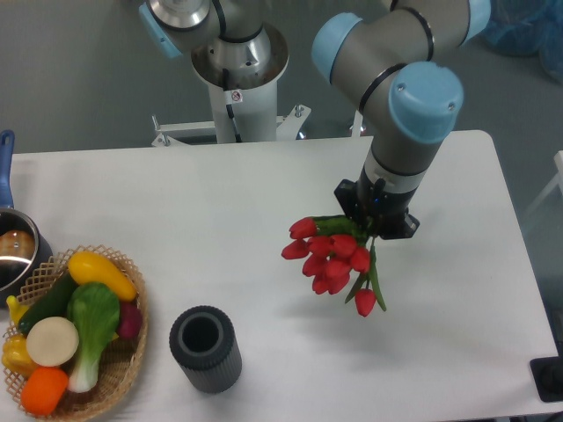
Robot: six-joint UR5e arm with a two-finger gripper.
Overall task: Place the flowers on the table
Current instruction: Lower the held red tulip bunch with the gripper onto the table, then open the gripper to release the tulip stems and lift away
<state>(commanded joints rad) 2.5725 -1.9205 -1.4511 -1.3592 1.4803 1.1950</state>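
1. Leftmost, at the table's point(220, 202) left edge, a metal pot point(13, 255) with a blue handle point(5, 163) is partly cut off by the frame.
2. Just in front of the pot, at the front left corner, a round wicker basket point(123, 369) holds toy vegetables: a yellow squash point(101, 272), a dark green cucumber point(48, 303), a leafy green one point(92, 321), a pale round slice point(51, 341) and an orange piece point(44, 391).
3. Right of the basket, near the front edge, a dark grey ribbed vase point(205, 349) stands upright and apart from the basket, its open mouth showing.
4. Behind the rear edge, the arm's white base column point(237, 97) carries a small sticker with a red mark; its writing is too small to read.
5. Right of the table's middle, the flowers point(332, 255) hang in the air over the white surface, red buds bunched towards the left and one bud drooping lower on a green stem. A faint shadow lies on the table below them.
6. Directly above the bunch, the gripper point(374, 220) points down under a grey wrist with blue caps. Its fingers are hidden by the black housing and the leaves, so I cannot tell their spread, though the stems run up into them.
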